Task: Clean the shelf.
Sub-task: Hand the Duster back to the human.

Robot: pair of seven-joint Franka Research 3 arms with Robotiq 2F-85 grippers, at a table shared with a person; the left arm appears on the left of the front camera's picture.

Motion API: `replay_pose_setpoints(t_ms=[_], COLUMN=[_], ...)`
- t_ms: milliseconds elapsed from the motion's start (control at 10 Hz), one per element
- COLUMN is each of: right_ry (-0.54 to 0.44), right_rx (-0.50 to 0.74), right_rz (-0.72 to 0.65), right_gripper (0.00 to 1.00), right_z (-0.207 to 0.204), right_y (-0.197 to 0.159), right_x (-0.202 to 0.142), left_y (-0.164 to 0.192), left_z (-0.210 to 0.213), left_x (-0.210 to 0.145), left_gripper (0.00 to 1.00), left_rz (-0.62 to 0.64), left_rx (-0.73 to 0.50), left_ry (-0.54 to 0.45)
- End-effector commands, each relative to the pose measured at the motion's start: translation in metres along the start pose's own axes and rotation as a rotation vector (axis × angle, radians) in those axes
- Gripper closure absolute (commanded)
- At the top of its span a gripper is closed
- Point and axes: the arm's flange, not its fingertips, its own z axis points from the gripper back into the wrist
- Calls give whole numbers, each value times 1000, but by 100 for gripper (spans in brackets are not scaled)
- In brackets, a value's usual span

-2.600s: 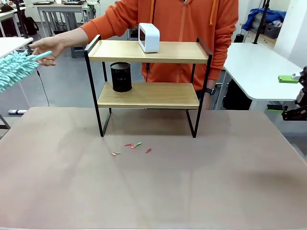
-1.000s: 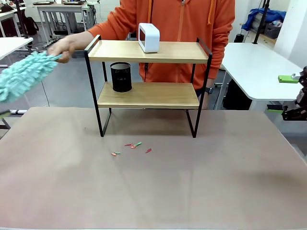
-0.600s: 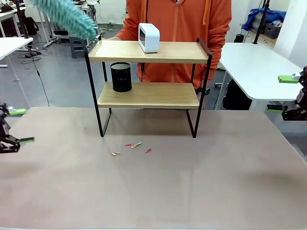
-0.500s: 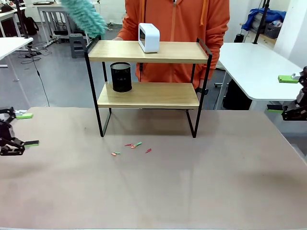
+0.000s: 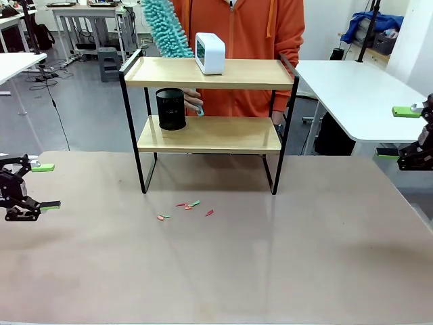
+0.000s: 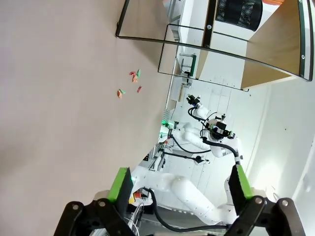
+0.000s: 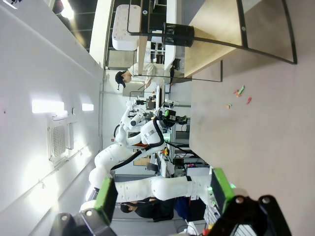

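Note:
The shelf (image 5: 237,73) stands at the table's far middle, with a white box-shaped device (image 5: 210,53) on its top board and a black mesh cup (image 5: 170,108) on its lower board. Behind it a person in an orange hoodie holds a fluffy teal duster (image 5: 164,27) upright by the top board's left part; the hand (image 5: 192,100) grips the handle between the boards. My left gripper (image 5: 46,186) (image 6: 180,183) is open and holds nothing at the table's left edge. My right gripper (image 5: 398,133) (image 7: 163,189) is open and holds nothing off the right edge. Both wrist views show the shelf (image 6: 275,44) (image 7: 216,29) far off.
Several small red and green scraps (image 5: 186,208) (image 6: 129,83) (image 7: 238,96) lie on the brown table (image 5: 270,271) in front of the shelf. A white table (image 5: 358,88) stands at the right, behind my right gripper.
The person swung the duster from the far left up and over to the shelf's top board. My left gripper came into view at the left edge, open. The right gripper stayed put.

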Motion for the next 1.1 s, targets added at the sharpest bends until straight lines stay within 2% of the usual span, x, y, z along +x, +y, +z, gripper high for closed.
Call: replay_pose_setpoints(t_ms=[0, 1000], right_ry=[1, 1], right_rx=[7, 7], right_rz=[-4, -4], right_gripper=[0, 0], right_z=[0, 0], right_y=[4, 4], right_x=[0, 0], left_y=[-2, -2], left_z=[3, 3], left_x=[-2, -2], left_gripper=[0, 0], left_rz=[5, 5], left_rx=[-18, -18], left_ry=[5, 5])
